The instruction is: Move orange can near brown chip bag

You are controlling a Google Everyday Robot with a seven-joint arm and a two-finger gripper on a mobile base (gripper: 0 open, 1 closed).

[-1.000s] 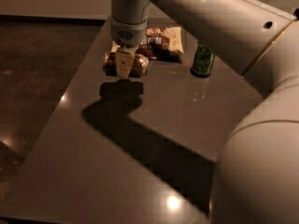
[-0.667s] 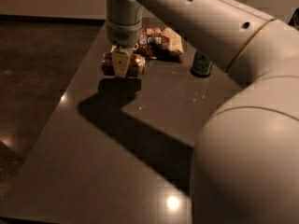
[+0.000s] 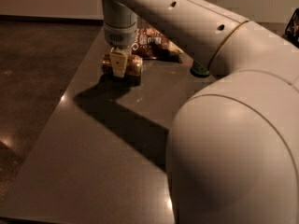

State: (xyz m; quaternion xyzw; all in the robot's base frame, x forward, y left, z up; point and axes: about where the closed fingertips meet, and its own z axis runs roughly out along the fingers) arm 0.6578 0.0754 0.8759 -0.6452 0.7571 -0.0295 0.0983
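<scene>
Farthest left of the brown chip bag (image 3: 152, 43) lay a dark, mottled floor (image 3: 32, 78), and beside it began the grey counter (image 3: 93, 171), whose glossy top caught a few small spots of light.

Just left of the bag and a little nearer the camera, the claw (image 3: 119, 69) pointed straight down from a ribbed grey wrist. It was clamped on the orange can (image 3: 134, 65), which lay on its side with its long axis running left to right. One cream finger (image 3: 118, 62) crossed the front of the can at mid-length, so copper-coloured metal showed on either side of it. The can sat close to the bag's near left corner. Whether the two touched could not be told. A broad dark shadow (image 3: 117, 111) spread over the counter below the can and ran toward the camera and to the right.

The bag itself lay flat near the counter's far edge, with its brown middle and pale lettering facing up and its upper part hidden behind the arm.

To the right of the bag and apart from it, only the base of a green can (image 3: 200, 70) showed under the arm.

Right of that, the cream arm (image 3: 224, 139) swept down from the bag's side of the counter and filled the near right corner with its large rounded shell.
</scene>
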